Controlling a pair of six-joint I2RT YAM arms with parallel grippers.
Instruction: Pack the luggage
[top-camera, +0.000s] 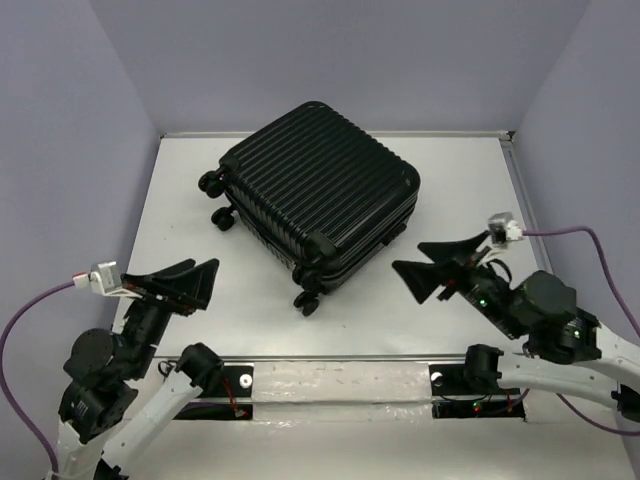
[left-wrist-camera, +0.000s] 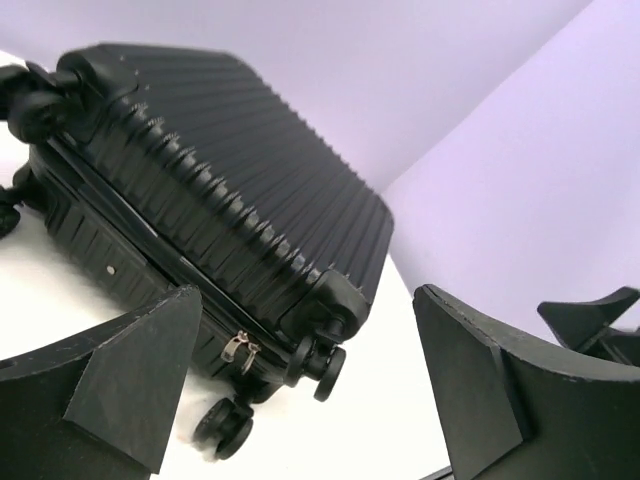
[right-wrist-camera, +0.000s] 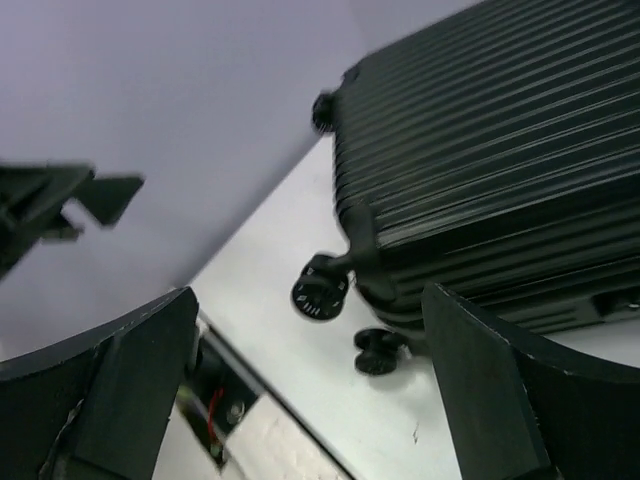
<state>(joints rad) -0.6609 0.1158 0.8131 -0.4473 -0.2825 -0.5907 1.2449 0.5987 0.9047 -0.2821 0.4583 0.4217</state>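
Overhead, the black hard-shell suitcase (top-camera: 320, 195) lies shut on its broad side near the middle of the white bench (top-camera: 460, 180), toward the far wall. Its ribbed shell faces up and it is turned at an angle, with its caster wheels (top-camera: 305, 300) pointing to the left and toward the arms. The left gripper (top-camera: 195, 280) hovers over the near-left part of the bench, apart from the suitcase, with its fingers spread and nothing between them. The right gripper (top-camera: 408, 256) sits just beside the suitcase's near-right corner without touching it, and it too is spread wide and empty. A purple cable (top-camera: 570, 232) runs from the right wrist.

Seen from the left wrist, the left gripper (left-wrist-camera: 305, 330) has its two dark fingers (left-wrist-camera: 120, 380) far apart at the frame's sides and grips nothing. Between them the suitcase (left-wrist-camera: 230, 170) fills the upper left. Its side seam carries a small metal zipper pull (left-wrist-camera: 237, 348), and two caster wheels (left-wrist-camera: 320, 360) hang at its near corner above the bench (left-wrist-camera: 370, 420). Part of the right gripper (left-wrist-camera: 590, 320) shows at the far right.

From the right wrist, the right gripper (right-wrist-camera: 310, 310) is likewise wide apart and empty, its fingers (right-wrist-camera: 490, 390) framing the view. The suitcase (right-wrist-camera: 480, 130) fills the upper right, with caster wheels (right-wrist-camera: 320, 293) at its corner on the bench (right-wrist-camera: 270, 250). The left gripper (right-wrist-camera: 60, 200) appears blurred at the left edge.
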